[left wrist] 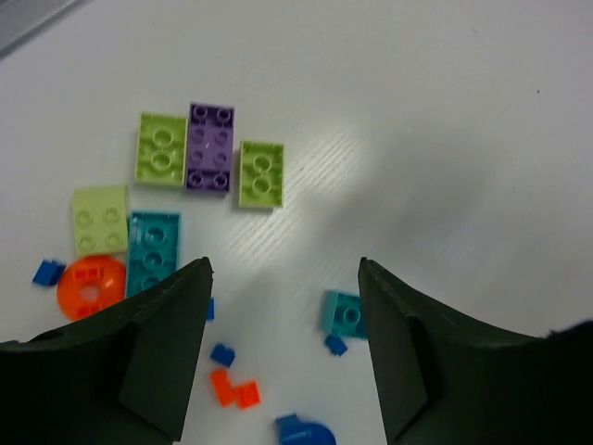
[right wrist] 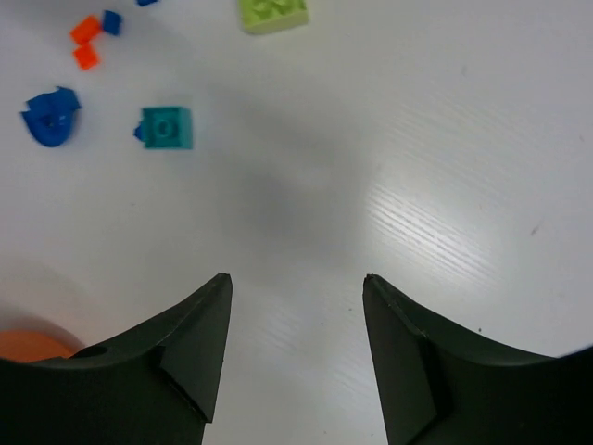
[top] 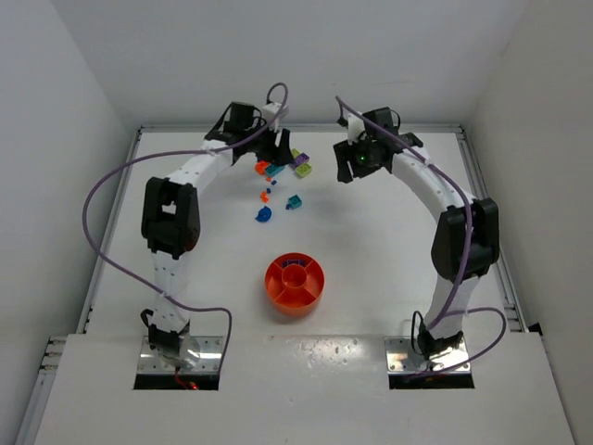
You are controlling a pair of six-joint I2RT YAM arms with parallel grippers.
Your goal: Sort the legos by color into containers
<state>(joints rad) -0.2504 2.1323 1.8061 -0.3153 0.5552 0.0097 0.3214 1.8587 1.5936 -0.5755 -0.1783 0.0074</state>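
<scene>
Left hand (left wrist: pixel 283 267) hangs empty near three green legos (left wrist: pixel 162 148), one purple lego (left wrist: pixel 209 146).

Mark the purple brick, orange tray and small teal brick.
purple brick (left wrist: pixel 209 146), left wrist view, middle of its top.
orange tray (top: pixel 295 308), top external view, near outer wall.
small teal brick (right wrist: pixel 167 127), right wrist view, its stud.

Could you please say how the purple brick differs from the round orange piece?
The purple brick is rectangular and studded; the orange piece is a disc with a hole. The purple brick lies between two lime bricks; the orange piece beside a teal brick. Both lie flat.
</scene>
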